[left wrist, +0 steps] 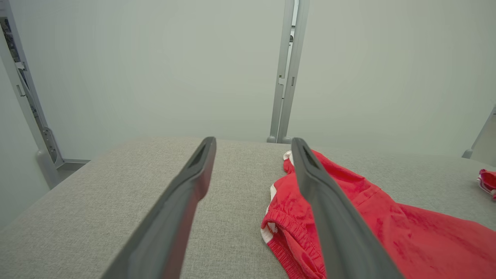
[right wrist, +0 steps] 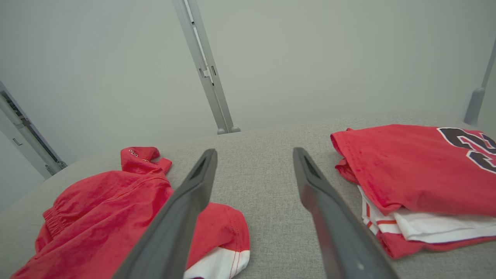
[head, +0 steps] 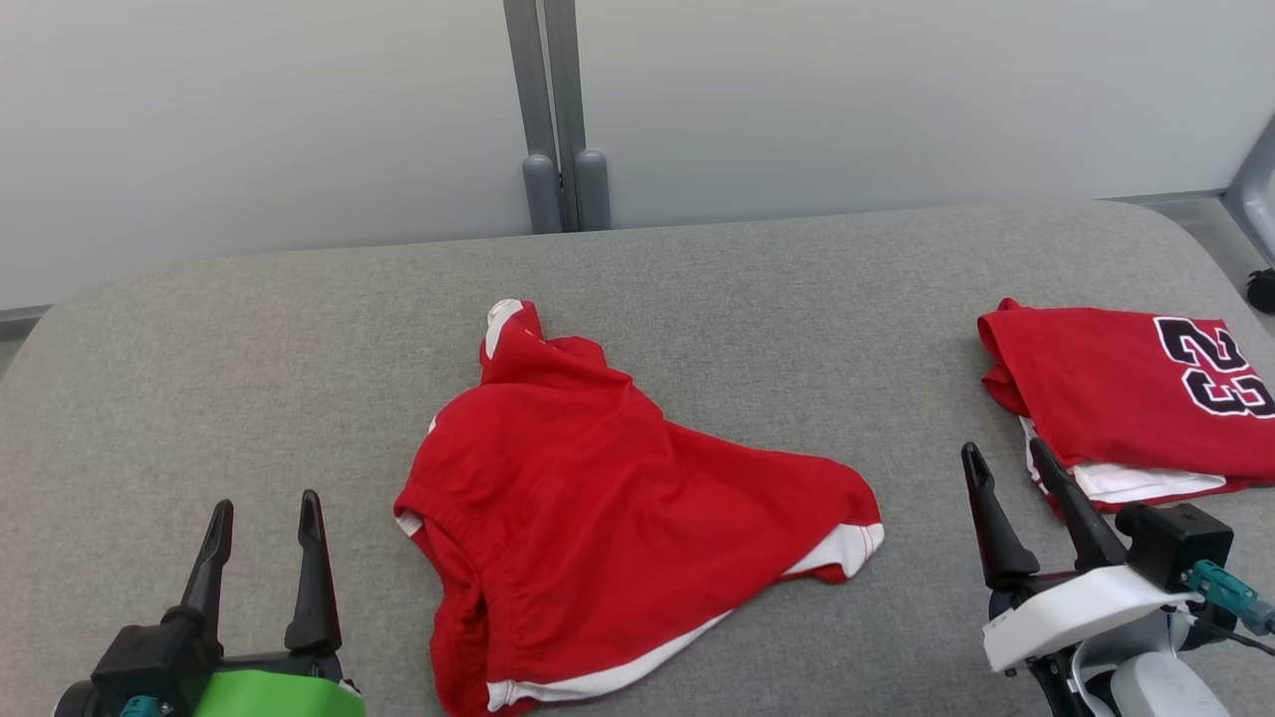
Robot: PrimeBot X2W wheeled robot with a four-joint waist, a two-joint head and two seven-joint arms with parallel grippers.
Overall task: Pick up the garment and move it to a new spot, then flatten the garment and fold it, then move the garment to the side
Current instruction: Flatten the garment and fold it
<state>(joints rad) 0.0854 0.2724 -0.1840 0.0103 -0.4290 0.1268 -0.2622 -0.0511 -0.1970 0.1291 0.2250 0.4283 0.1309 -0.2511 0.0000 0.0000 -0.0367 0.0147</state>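
While left gripper [head: 265, 503] and right gripper [head: 1003, 448] are hovering wide open, gripping nothing, red shorts [head: 598, 498] are lying crumpled mid-table [head: 249, 349]: waistband facing near-left, one leg pointing toward wall, other (white-trimmed) stretching right toward folded jersey pile [head: 1096, 388], long axis running left-right.

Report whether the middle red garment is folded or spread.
Unfolded and rumpled. The garment lies loosely spread on the table, with its waistband bunched and its far end twisted.
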